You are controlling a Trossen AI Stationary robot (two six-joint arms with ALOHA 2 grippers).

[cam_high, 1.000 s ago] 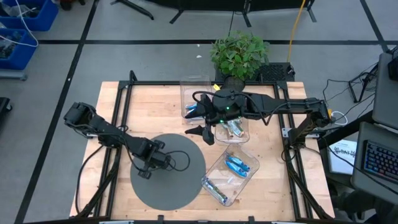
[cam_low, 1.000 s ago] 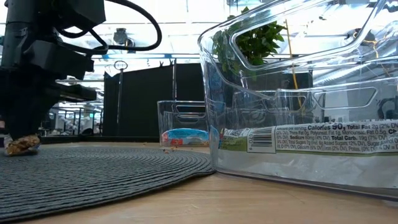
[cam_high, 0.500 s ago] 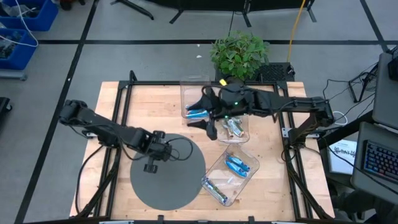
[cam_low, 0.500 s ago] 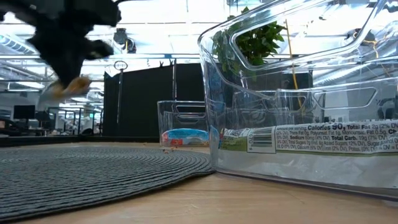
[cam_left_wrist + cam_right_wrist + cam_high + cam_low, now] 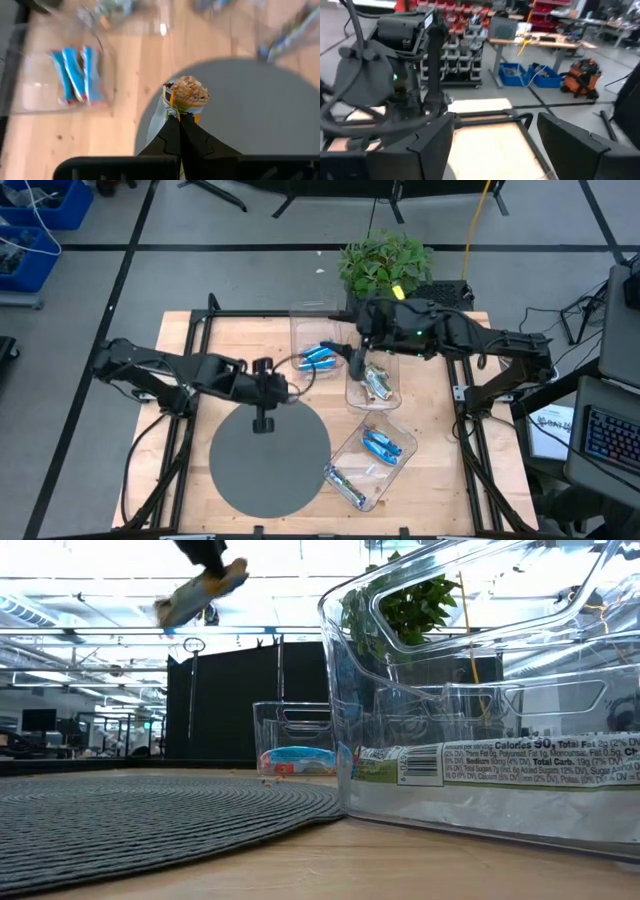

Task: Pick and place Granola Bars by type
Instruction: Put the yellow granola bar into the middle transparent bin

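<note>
The left gripper [image 5: 264, 423] is hanging over the far edge of the round grey mat [image 5: 270, 480], its fingers [image 5: 172, 140] pinched tight on a tan granola bar [image 5: 184, 100], crumbly oat print on crinkled foil; from table height that bar [image 5: 200, 595] is riding high above the mat's ribbed, woven surface [image 5: 150, 820], with plenty of clear air beneath it. Beyond the mat, on the bare pale wood, a clear hard-plastic bin [image 5: 312, 330] is holding blue-wrapped bars [image 5: 318, 358]. Just beside it, further from the mat, a second clear bin [image 5: 372, 402] is holding silvery bars [image 5: 376, 385]. The right gripper [image 5: 357, 363] is hovering at the gap between those two bins with its flat dark fingers [image 5: 432, 145] spread wide and nothing in them. A third bin [image 5: 398, 428] is lying angled against the mat's right rim, with blue bars [image 5: 383, 445] and a silvery bar [image 5: 345, 485] in it.
</note>
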